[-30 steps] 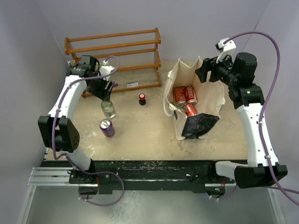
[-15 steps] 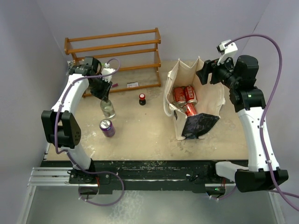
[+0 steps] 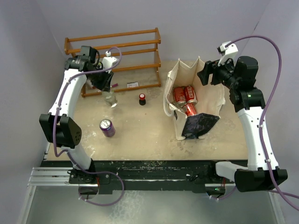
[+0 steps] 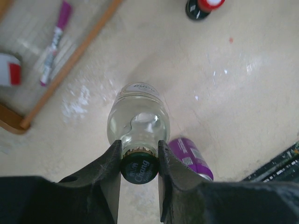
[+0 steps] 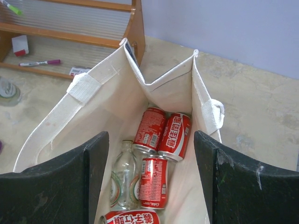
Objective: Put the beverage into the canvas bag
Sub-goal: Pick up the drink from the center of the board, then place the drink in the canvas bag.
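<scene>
Left end effector (image 4: 139,156) gripping green-capped neck of clear glass bottle (image 4: 138,116), bottle hanging over desk (image 3: 140,133) in front of wooden rack (image 3: 114,49), right end effector (image 5: 150,137) spread open above canvas bag (image 5: 93,116), bag upright at desk's right, red cans (image 5: 152,128) inside

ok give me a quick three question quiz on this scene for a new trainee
1. True or false: the left claw is shut on the neck of the green-capped Chang bottle.
2. What lies inside the canvas bag? A) red cans and a glass bottle; B) one purple can; C) a marker pen.
3. What colour is the can standing on the table near the left arm?

Key: 1 true; 2 A; 3 purple.
</scene>
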{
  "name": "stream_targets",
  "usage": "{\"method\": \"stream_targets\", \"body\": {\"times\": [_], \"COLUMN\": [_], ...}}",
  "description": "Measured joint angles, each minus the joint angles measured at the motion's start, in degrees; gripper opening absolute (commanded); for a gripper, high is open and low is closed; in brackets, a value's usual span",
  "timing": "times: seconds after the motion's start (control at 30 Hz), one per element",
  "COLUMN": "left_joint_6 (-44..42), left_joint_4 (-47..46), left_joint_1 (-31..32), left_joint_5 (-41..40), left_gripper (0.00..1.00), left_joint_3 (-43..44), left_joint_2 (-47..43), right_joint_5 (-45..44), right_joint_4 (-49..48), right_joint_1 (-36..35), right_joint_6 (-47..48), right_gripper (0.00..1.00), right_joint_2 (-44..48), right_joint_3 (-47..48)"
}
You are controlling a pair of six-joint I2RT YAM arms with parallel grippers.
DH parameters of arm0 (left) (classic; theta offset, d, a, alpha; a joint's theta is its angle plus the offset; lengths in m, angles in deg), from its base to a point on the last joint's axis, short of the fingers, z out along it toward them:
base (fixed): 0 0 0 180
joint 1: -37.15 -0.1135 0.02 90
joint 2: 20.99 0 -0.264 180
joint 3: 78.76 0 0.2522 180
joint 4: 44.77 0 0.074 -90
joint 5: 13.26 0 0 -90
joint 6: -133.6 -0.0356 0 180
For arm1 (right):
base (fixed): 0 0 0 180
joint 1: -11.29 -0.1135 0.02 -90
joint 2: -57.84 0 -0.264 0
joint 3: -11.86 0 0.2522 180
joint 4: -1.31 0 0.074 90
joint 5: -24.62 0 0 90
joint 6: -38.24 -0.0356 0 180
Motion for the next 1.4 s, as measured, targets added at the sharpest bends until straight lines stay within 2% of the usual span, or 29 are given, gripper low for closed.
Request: {"method": "stream_targets", "body": {"times": [0.13,0.33,0.57,0.73,0.87,1.17,1.4], "left_joint_6": [-1.03,-1.42,3.63,5.97,7.56,9.22,11.13], "left_joint_4": [-1.42,-3.02,-5.84,-11.32,-13.81,-17.42,-20.63], "left_joint_1": [2.80,11.47,17.14,21.03,26.82,38.82,43.36], "left_joint_5": [0.55,0.79,4.55,4.72,5.40,7.02,9.14], "left_gripper": [0.00,0.00,0.00,0.00,0.00,0.00,0.00], "left_joint_3": [6.99,17.03,33.18,40.89,47.12,50.29,48.06], "left_joint_2": [0.00,0.13,2.27,4.11,7.89,16.72,23.63], "right_joint_5": [-0.70,-0.92,-0.94,-0.94,-0.94,-0.87,-0.85], "right_joint_4": [0.00,0.04,0.04,0.07,0.07,0.07,-0.09], "right_joint_1": [0.70,2.49,6.43,9.25,10.75,12.70,13.53], "right_joint_6": [0.02,0.26,0.68,0.68,0.68,0.46,0.20], "right_gripper": [0.75,0.74,0.73,0.72,0.72,0.72,0.72], "right_joint_2": [0.07,0.13,1.14,2.16,2.95,5.62,8.00], "right_joint_3": [-0.74,-2.05,-3.04,-3.32,-3.69,-6.25,-8.02]}}
